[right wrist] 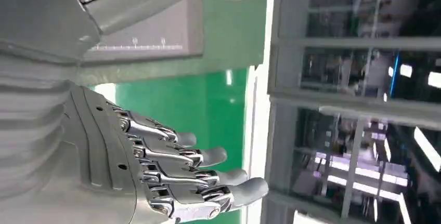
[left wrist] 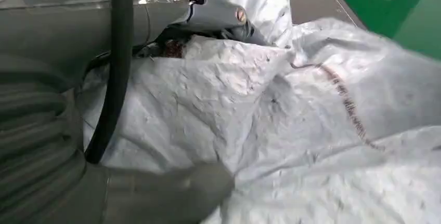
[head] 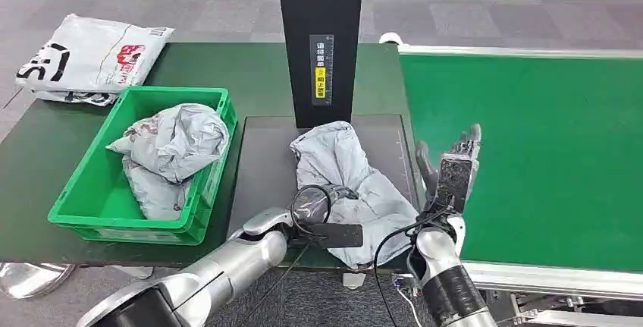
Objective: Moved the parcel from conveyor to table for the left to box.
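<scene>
Floor: grey carpet tiles [head: 485, 20] run across the far side, with a pale strip along the base of the far wall.
Table: a dark green table [head: 220, 65] carries a darker grey mat [head: 265, 168] with a ruler scale along one edge.
Post: a black upright column [head: 318, 39] stands at the mat's far edge, a label with a yellow patch on its face.
Far corner: a white printed bag [head: 91, 58] lies on the table's far left corner.
Windows: the right wrist view catches grey-framed glazing [right wrist: 353, 99] with bright lights behind it.
</scene>
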Available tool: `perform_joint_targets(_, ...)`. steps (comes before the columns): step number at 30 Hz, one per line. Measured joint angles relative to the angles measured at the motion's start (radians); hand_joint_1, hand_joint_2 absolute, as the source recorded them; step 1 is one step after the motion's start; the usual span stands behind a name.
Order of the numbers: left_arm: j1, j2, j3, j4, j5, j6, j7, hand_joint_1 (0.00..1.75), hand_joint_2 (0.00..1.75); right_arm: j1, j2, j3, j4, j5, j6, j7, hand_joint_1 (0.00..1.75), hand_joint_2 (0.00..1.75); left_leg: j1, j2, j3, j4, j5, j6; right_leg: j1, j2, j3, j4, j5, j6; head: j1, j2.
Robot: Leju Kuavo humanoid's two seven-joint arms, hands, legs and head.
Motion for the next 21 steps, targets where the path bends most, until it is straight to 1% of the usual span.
perform_joint_targets(15, -0.013, 0.0, -0.023, 0.003, -0.003, 0.003, 0.003, 1.75, 1.75, 0.002, 0.0, 0.005, 0.0, 0.009, 0.006, 0.006, 0.0, 1.75, 0.0, 0.0, 0.004, 0.0, 0.0, 0.0, 0.0, 0.0, 0.003, 0.0, 0.0, 0.0, 0.0, 0.0)
perform_joint_targets(18, -0.012, 0.001, -0.023, 0.003, -0.002, 0.042, -0.002, 1.75, 1.75, 0.003, 0.0, 0.005, -0.001, 0.025, 0.016, 0.017, 0.0, 1.75, 0.0, 0.0, 0.004, 0.0, 0.0, 0.0, 0.0, 0.0, 0.003, 0.0, 0.0, 0.0, 0.0, 0.0)
perform_joint_targets(21, -0.006, 0.002, -0.014, 0.002, 0.029, 0.113, -0.032, 1.75, 1.75, 0.006, 0.0, 0.005, -0.006, 0.036, 0.022, 0.025, 0.0, 1.75, 0.0, 0.0, 0.003, 0.0, 0.0, 0.0, 0.0, 0.0, 0.003, 0.0, 0.0, 0.0, 0.0, 0.0)
